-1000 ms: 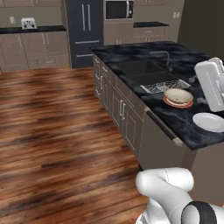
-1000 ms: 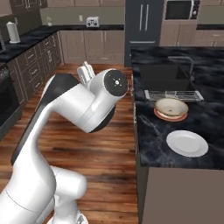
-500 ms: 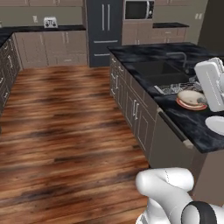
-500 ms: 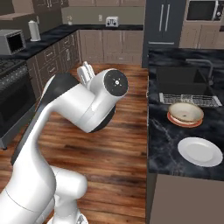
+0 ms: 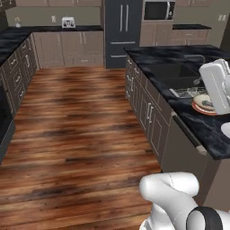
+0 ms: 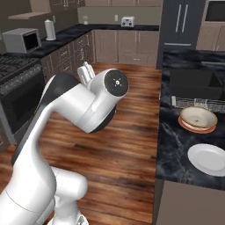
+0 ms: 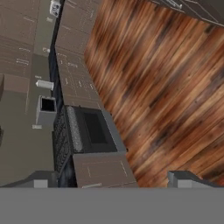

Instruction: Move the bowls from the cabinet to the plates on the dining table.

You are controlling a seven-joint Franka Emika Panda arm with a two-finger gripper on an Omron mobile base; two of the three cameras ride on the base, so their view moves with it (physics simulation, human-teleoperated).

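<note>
Looking across the room, we see the dining table [image 6: 176, 145] first: a long island with a glossy black, white-veined top and taupe panelled sides, running along the right of the wooden floor [image 5: 81, 134]. A dark sink [image 6: 195, 83] is set into it, with a wire rack [image 6: 197, 102] just in front. Near the rack sits the orange-red plate [image 6: 196, 128], and the cream bowl [image 6: 198, 117] with its tan-brown outside rests on it. Just beside it, nearer us, the white plate [image 6: 208, 159] lies bare on the marble.

In the left base view the arm's white link covers part of that bowl and plate, and the white plate is cut off by the frame edge.

The gripper [image 7: 113, 179] points down at the floor and a dark stove [image 7: 87, 131]; its two fingertips [image 7: 183, 179] stand wide apart with nothing between them. We cannot make out the small items on the far counter [image 6: 66, 35] clearly.
</note>
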